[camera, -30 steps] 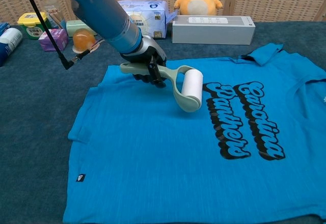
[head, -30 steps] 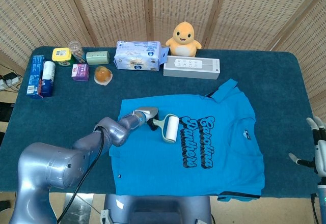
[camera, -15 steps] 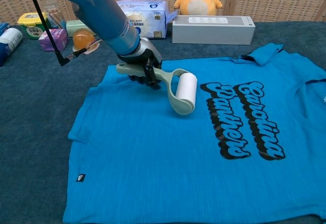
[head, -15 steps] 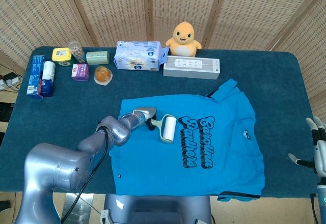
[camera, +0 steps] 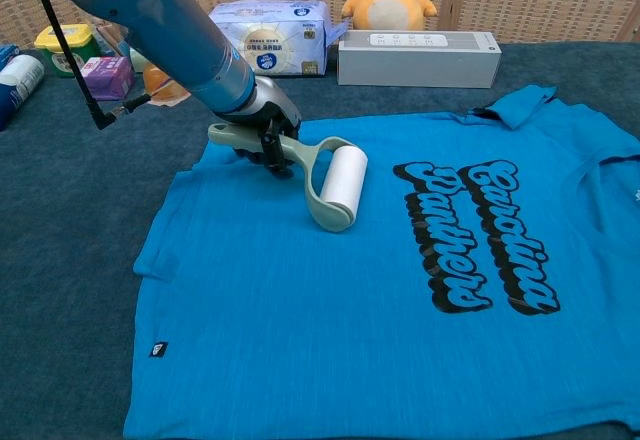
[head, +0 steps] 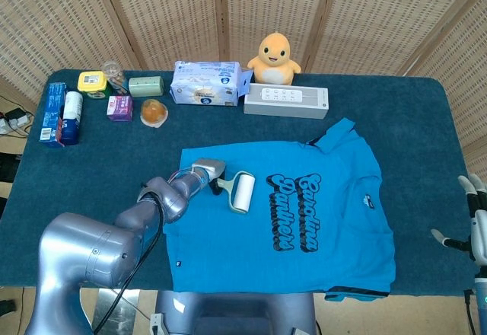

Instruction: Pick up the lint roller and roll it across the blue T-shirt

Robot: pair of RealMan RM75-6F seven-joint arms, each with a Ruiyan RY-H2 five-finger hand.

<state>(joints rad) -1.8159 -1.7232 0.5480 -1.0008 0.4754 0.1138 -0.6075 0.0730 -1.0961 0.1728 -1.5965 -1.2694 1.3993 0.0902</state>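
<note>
Compared w/ a second ago, the roller (camera: 335, 185) has moved to the left over the shirt (camera: 380, 310): before, its white drum was touching the black print (camera: 475, 235); now it lies apart from it, on plain blue cloth. The left hand (camera: 262, 132) went the same way and holds the pale green handle, fingers wrapped around it. We judge this is one pass of the rolling, drawn back toward the robot's left, so the task is in progress, not finished; most of the shirt, incl. the print and the lower part, probably still needs passes.

The chest view shows the grip from close: dark fingers closed on the handle, drum resting on the cloth. It does not show the right hand at all. The head view shows the whole table (head: 426, 122), and at the far right edge the right hand (head: 473, 217), off the table, fingers spread, holding nothing. There the left hand's grip is too small to read well.
</note>
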